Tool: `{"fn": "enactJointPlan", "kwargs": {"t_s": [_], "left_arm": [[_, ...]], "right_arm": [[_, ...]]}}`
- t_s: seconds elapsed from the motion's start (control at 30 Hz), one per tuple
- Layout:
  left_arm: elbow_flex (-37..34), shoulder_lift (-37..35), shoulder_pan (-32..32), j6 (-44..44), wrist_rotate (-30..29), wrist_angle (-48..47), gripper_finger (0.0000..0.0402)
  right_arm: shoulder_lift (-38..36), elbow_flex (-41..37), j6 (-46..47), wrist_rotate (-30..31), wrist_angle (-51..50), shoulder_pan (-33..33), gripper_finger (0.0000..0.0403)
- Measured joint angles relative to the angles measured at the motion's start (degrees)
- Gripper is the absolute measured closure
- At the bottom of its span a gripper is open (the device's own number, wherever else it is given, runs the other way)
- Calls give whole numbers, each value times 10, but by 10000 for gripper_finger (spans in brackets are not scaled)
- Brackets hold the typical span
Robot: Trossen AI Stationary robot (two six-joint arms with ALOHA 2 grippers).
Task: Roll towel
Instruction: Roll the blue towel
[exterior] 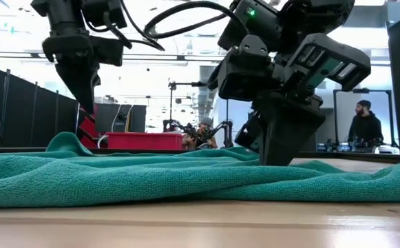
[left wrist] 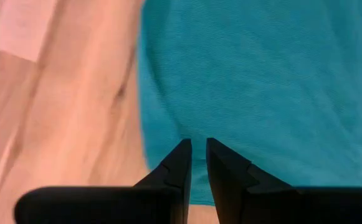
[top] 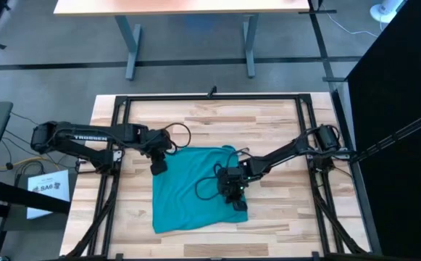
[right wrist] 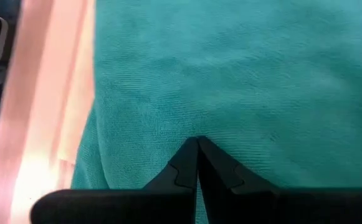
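Towel (top: 192,192) lies spread mid-table, unrolled. Left gripper (top: 157,165) sits at its 10 o'clock corner, fingers nearly shut, nothing visibly held. Right gripper (top: 233,194) at 3 o'clock looks closed with no cloth between its fingers, resting on the towel.

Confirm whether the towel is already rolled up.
No: in the high view the towel lies spread flat on the table, with the left gripper at its edge and the right gripper on it.

Floor: grey (top: 196,61)
Furniture: light desk (top: 181,6)
Far side: red case (exterior: 144,141), dark partitions (exterior: 20,107), seated person (exterior: 365,127)
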Motion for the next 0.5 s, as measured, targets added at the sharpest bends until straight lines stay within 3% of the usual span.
{"fn": "enactJointPlan", "kwargs": {"t_s": [0.27, 0.5], "left_arm": [[4, 0, -5, -17, 59, -17, 368], [4, 0, 2, 2, 49, -18, 368]], "right_arm": [[-60, 2, -16, 22, -101, -25, 403], [-155, 2, 17, 109, -147, -79, 403]]}}
